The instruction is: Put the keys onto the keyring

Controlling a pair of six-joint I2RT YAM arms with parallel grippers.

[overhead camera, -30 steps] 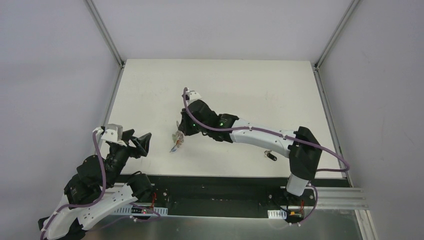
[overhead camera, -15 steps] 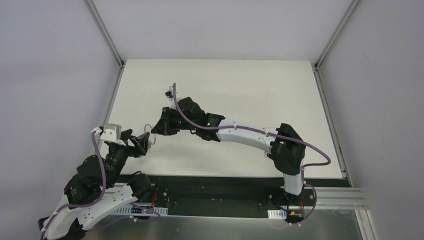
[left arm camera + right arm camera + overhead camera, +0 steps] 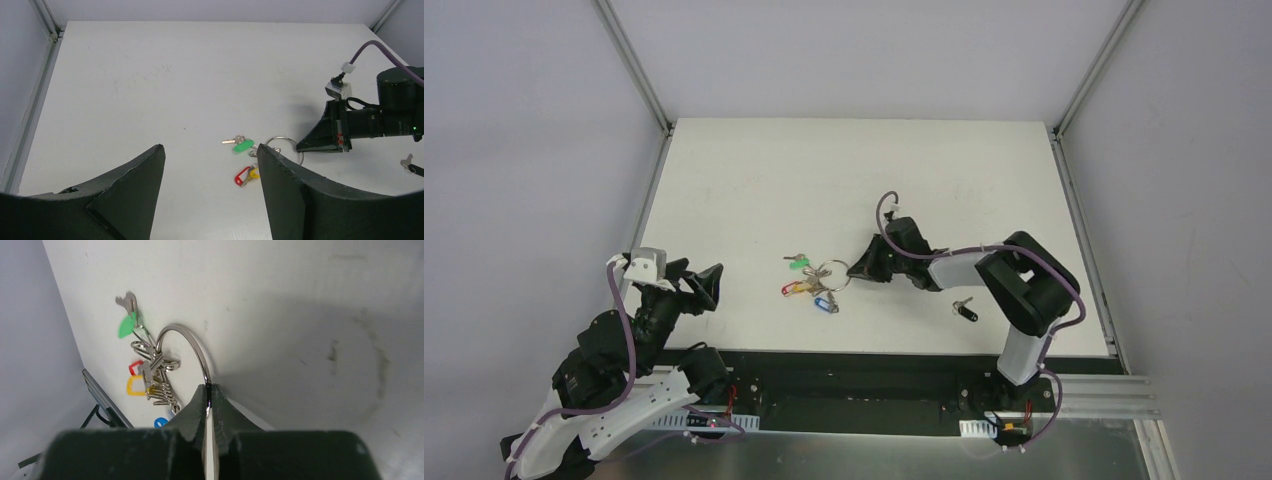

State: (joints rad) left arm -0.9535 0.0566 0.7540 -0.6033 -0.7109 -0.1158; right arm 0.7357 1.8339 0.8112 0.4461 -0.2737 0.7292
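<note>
White table (image 3: 724,180): the right gripper (image 3: 861,270), low on the surface, is pinched on the rim of the keyring (image 3: 829,272), and the left gripper (image 3: 703,285) hangs spread and empty well left of the ring. The green-headed key (image 3: 800,264) lies just left of the keyring (whether threaded on it cannot be told), the red, yellow and blue keys (image 3: 807,292) bunched at its near side; the black-headed key (image 3: 965,310) lies loose, well apart to its right.

The near arc of the keyring (image 3: 194,345) is hidden between the closed fingers of the right gripper (image 3: 209,402), and the blue-headed key (image 3: 161,422) is half covered just left of them. The black-headed key (image 3: 414,167) is cut off by the picture's edge, far right of the left gripper (image 3: 210,150).
</note>
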